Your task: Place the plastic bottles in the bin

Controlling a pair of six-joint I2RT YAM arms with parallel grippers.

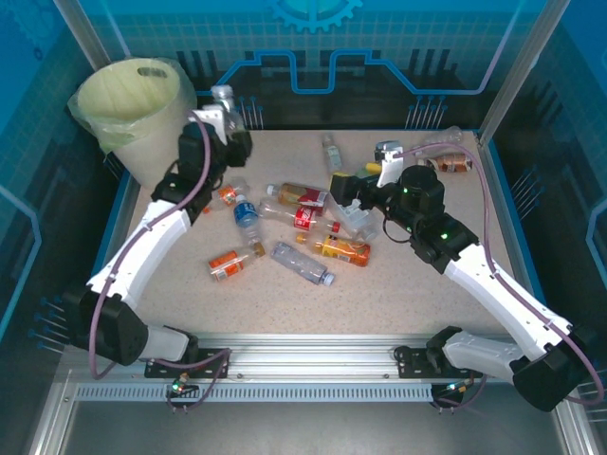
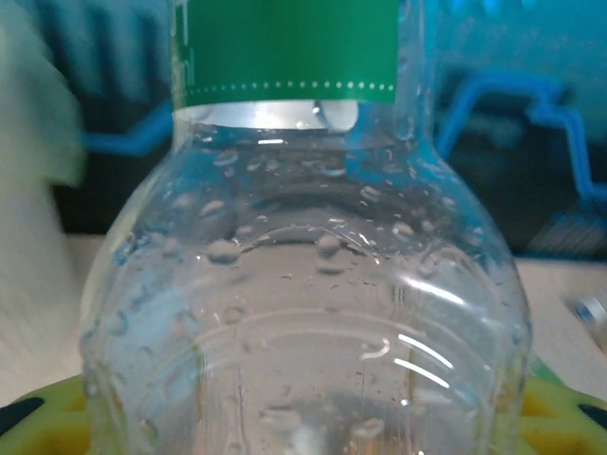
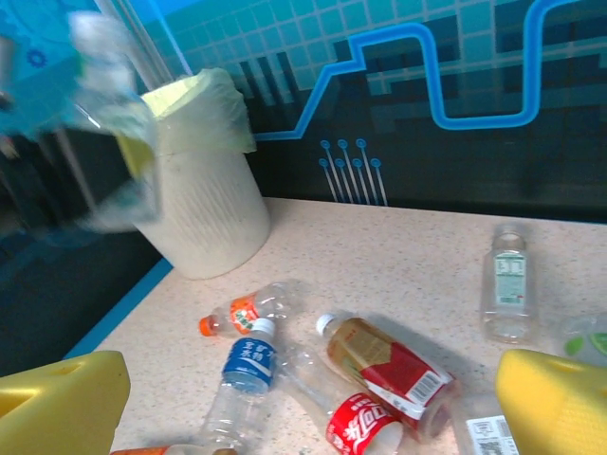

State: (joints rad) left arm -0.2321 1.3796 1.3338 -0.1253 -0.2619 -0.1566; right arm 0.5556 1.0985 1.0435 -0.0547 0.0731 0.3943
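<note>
My left gripper (image 1: 220, 121) is raised beside the bin (image 1: 133, 95), shut on a clear plastic bottle (image 2: 303, 284) with a green label. Its yellow fingers (image 2: 43, 417) show at that bottle's sides. The bin is a cream bucket (image 3: 204, 190) lined with a pale green bag. My right gripper (image 1: 349, 194) hangs open over the pile of bottles, nothing between its yellow fingers (image 3: 57, 408). Below it lie a blue-label bottle (image 3: 248, 358), an orange-cap bottle (image 3: 237, 315) and a red-label bottle (image 3: 394, 365). Several more bottles (image 1: 343, 249) lie across the table's middle.
A clear bottle (image 1: 332, 152) lies near the back wall. Two more lie in the back right corner (image 1: 450, 163). A blue rim (image 1: 128, 194) and metal posts edge the speckled table (image 1: 417, 294), whose near half has free room.
</note>
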